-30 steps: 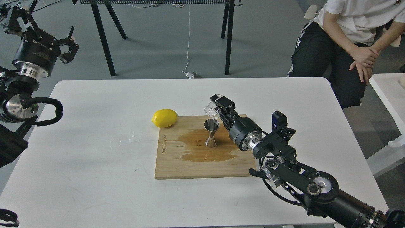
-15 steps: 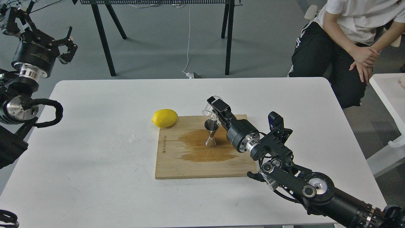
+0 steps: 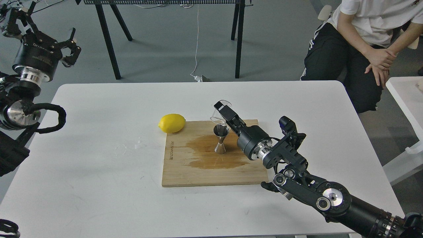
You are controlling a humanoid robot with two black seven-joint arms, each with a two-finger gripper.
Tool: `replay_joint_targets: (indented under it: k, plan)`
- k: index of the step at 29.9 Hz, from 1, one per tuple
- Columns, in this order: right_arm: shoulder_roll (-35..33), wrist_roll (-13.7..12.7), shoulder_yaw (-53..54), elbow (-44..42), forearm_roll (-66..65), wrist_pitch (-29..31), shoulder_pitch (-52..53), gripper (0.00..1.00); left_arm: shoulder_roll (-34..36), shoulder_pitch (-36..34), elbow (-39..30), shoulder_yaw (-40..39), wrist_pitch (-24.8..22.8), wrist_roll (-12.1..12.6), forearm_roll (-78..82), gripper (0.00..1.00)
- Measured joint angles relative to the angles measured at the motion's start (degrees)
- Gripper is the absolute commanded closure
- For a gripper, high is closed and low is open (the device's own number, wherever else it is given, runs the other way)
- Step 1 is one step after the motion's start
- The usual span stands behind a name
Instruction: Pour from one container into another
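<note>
The right claw (image 3: 222,112) grips the glass cup (image 3: 218,114), tipped just above the jigger (image 3: 220,139) that stands below its fingertips on the stained board (image 3: 185,172). Best tilt slowly, lip over the jigger's mouth. The left claw (image 3: 67,44) hangs open, far off.
</note>
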Motion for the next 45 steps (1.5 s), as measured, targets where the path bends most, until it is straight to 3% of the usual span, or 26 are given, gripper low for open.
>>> replay_joint_targets:
  k: [18,32,39,45]
  plan:
    - [-3.36,1.54,0.74,0.31,1.36,0.03,0.13,0.8,0.01,0.0,0.0,0.0,-0.01,0.0,0.0,0.0]
    - [-8.67,-0.2,10.5,12.49,35.95,1.98,-3.28,0.8,0.11,0.01,0.0,-0.01,-0.06,0.0,0.02,0.0]
    - [-11.75,-2.07,22.28,13.88,58.03,10.63,-10.15,0.8,0.17,0.82,0.0,0.02,-0.1,0.0,0.04,0.0]
    - [-11.35,-2.53,30.35,12.84,69.4,18.83,-21.23,0.8,0.0,1.85,-0.01,0.04,-1.45,-0.01,0.02,0.0]
